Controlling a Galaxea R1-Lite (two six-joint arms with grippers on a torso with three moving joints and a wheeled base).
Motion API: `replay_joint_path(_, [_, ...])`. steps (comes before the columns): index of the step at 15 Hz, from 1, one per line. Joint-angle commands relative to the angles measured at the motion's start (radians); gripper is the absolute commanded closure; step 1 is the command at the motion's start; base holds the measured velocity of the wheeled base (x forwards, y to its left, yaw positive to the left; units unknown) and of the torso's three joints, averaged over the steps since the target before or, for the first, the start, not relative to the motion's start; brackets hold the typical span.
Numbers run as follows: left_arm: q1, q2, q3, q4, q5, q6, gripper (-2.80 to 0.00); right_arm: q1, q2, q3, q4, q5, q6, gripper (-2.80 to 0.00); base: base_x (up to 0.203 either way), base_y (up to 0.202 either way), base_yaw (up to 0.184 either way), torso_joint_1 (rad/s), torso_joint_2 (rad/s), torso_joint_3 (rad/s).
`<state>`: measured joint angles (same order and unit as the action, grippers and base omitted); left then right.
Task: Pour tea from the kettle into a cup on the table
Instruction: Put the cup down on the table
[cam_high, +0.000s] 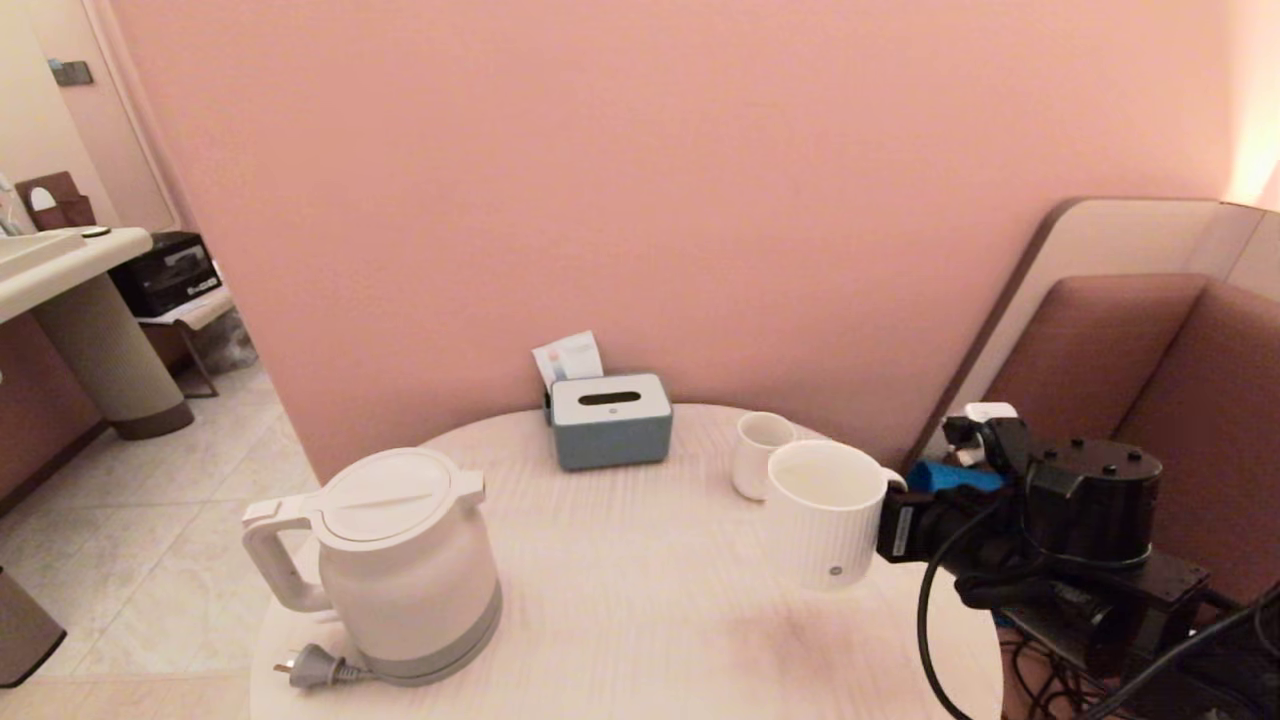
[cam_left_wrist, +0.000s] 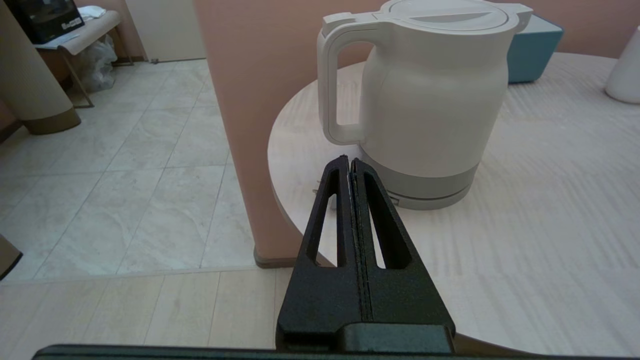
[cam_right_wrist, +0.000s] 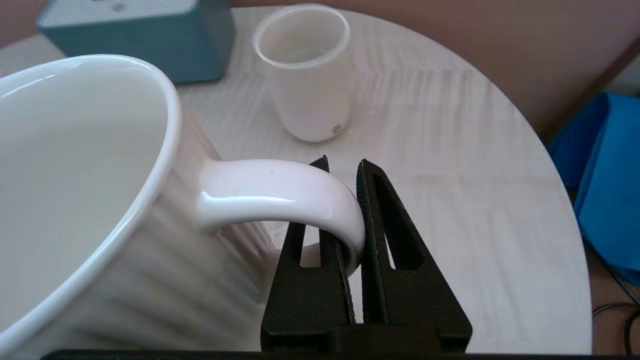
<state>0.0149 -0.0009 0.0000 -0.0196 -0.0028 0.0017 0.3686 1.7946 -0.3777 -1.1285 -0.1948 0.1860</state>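
Observation:
The white kettle (cam_high: 400, 560) stands on its grey base at the front left of the round pale table (cam_high: 640, 620), lid closed, loop handle pointing left. My left gripper (cam_left_wrist: 349, 159) is shut and empty; it hovers over the table edge just short of the kettle (cam_left_wrist: 430, 100) and below its handle, and is out of the head view. The wide white cup (cam_high: 825, 510) is at the table's right. My right gripper (cam_right_wrist: 344, 161) is shut on its side handle (cam_right_wrist: 270, 192). The cup's inside (cam_right_wrist: 75, 175) looks empty; no tea shows.
A smaller handleless white cup (cam_high: 758, 455) stands just behind the mug. A grey-blue tissue box (cam_high: 610, 420) sits at the table's back by the pink wall. The kettle's plug (cam_high: 315, 667) lies at the front left edge. A brown seat (cam_high: 1150, 370) is at the right.

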Motion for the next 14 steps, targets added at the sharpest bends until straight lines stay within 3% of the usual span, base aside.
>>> replay_joint_path(1, [0.0, 0.001, 0.0, 0.0, 0.001, 0.0, 0.0, 0.008, 0.114, 0.048, -0.126, -0.012, 0.0, 0.0, 0.0, 0.0, 0.0, 0.0, 0.0, 0.0])
replay_joint_path(3, [0.0, 0.001, 0.0, 0.0, 0.0, 0.0, 0.0, 0.01, 0.235, 0.114, -0.325, -0.031, 0.0, 0.0, 0.0, 0.0, 0.0, 0.0, 0.0, 0.0])
replay_joint_path(5, [0.0, 0.001, 0.0, 0.0, 0.001, 0.0, 0.0, 0.011, 0.322, 0.161, -0.419, -0.05, 0.024, 0.0, 0.0, 0.0, 0.0, 0.0, 0.0, 0.0])
replay_joint_path(6, [0.0, 0.001, 0.0, 0.0, 0.0, 0.0, 0.0, 0.013, 0.34, 0.166, -0.432, -0.055, 0.063, 0.0, 0.0, 0.0, 0.0, 0.0, 0.0, 0.0])
replay_joint_path(14, [0.0, 0.001, 0.0, 0.0, 0.0, 0.0, 0.0, 0.049, 0.433, 0.135, -0.435, -0.058, 0.067, 0.0, 0.0, 0.0, 0.0, 0.0, 0.0, 0.0])
